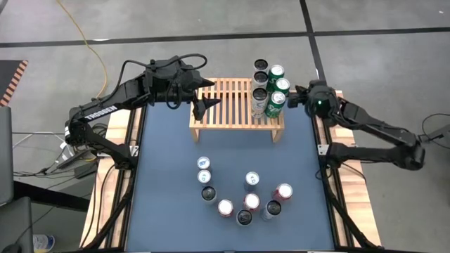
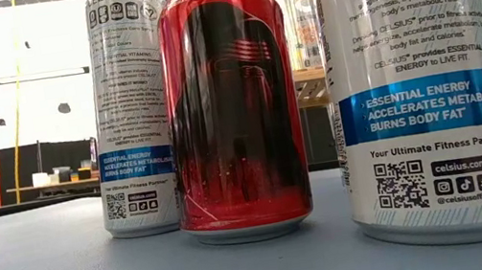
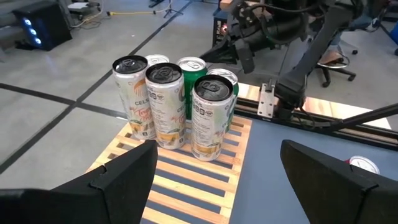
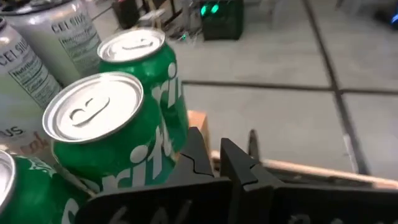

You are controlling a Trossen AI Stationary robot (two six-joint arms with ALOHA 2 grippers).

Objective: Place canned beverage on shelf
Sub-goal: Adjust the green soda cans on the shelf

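Six cans (image 1: 269, 90) on shelf (image 1: 225, 105) right end; nine cans (image 1: 242, 197) on table (image 1: 169, 161).

A grey concrete floor (image 1: 211, 21) with dark seam lines surrounds the worktop (image 1: 169, 154), which has a blue-grey top and pale wooden edges. A yellow cable (image 1: 88, 42) trails across the floor beyond the worktop's far left corner. An office chair (image 3: 333, 59) stands on the floor past the worktop's right side.
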